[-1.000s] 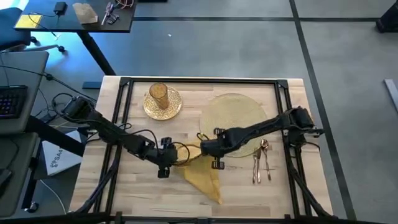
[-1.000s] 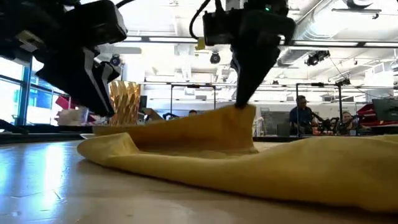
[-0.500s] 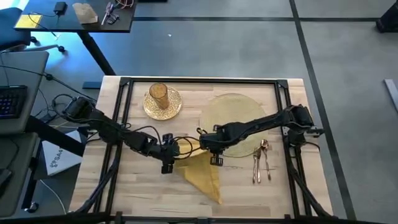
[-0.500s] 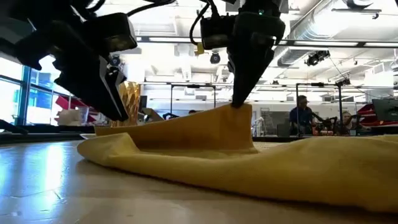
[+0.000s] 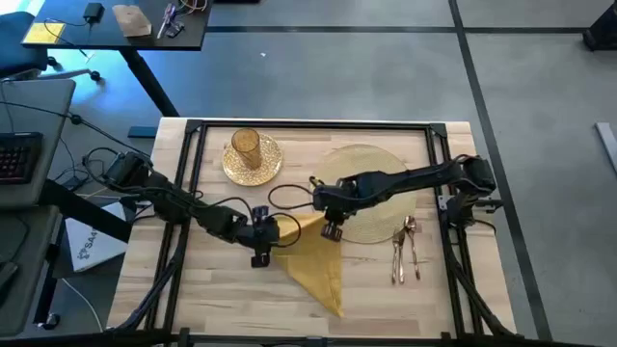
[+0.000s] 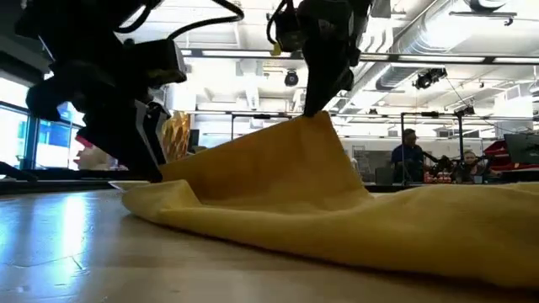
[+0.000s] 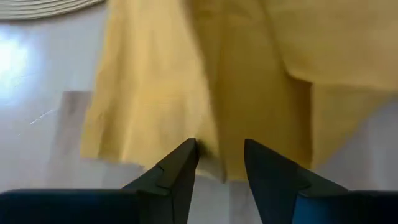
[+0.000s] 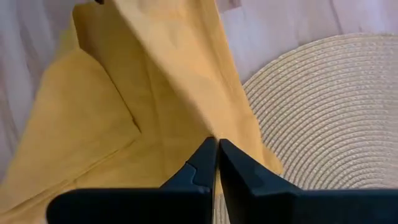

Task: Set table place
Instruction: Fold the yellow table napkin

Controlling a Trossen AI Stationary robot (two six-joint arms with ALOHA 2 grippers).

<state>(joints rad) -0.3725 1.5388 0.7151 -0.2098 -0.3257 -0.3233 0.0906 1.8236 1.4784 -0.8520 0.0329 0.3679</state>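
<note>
Right gripper (image 5: 328,214) pinches a corner of the soft yellow cloth napkin (image 5: 316,265), lifting it into a peak beside the round tan woven placemat (image 5: 371,178). Left gripper (image 5: 274,236), fingers apart, sits at the napkin's edge farthest from the placemat. A ribbed amber glass (image 5: 246,147) stands on a speckled gold plate (image 5: 253,160), well apart from the placemat. Copper cutlery (image 5: 406,249) lies just beside the placemat on the pale wood table (image 5: 231,304).

Item count on the desk (image 5: 231,299): one yellow napkin (image 5: 318,265), one woven placemat (image 5: 371,173), one speckled plate (image 5: 265,166), one amber glass (image 5: 246,146). Copper cutlery (image 5: 405,249): several pieces, exact number indeterminate. Robot arms: two.
</note>
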